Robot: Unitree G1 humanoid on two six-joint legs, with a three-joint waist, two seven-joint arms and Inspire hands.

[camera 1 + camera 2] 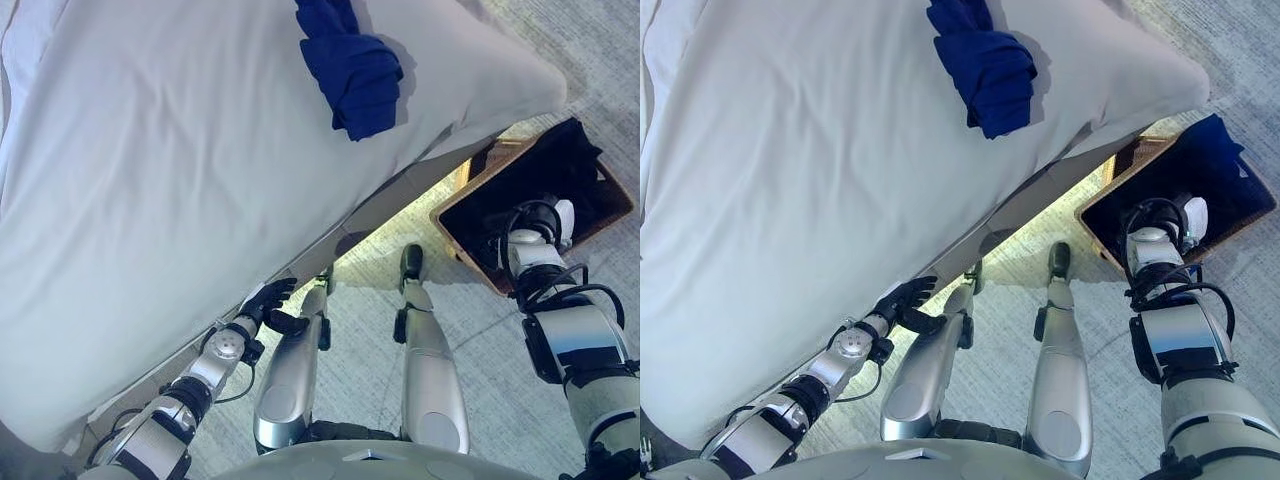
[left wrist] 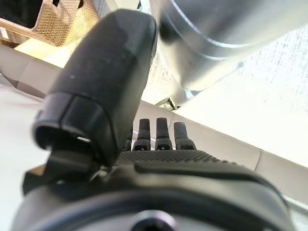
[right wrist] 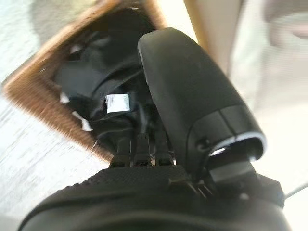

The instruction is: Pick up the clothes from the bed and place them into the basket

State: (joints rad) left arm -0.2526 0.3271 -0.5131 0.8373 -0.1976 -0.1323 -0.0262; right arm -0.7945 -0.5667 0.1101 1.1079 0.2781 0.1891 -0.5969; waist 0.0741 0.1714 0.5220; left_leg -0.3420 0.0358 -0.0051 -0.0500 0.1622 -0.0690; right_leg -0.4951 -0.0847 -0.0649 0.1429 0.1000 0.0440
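A dark blue garment (image 1: 350, 65) lies crumpled on the white bed (image 1: 180, 170), near its far corner. The woven basket (image 1: 465, 245) stands on the floor at the right beside the bed, with dark clothes (image 1: 560, 160) inside. My right hand (image 1: 540, 222) hangs over the basket's near part; in the right wrist view its fingers (image 3: 139, 147) reach out straight toward the dark cloth (image 3: 96, 82) and hold nothing. My left hand (image 1: 268, 302) sits low by the bed's near edge, fingers (image 2: 163, 132) relaxed and empty, far from the blue garment.
The bed's grey base (image 1: 400, 195) runs diagonally on my left toward the basket. Pale carpet (image 1: 480, 340) covers the floor around the basket and in front of the bed.
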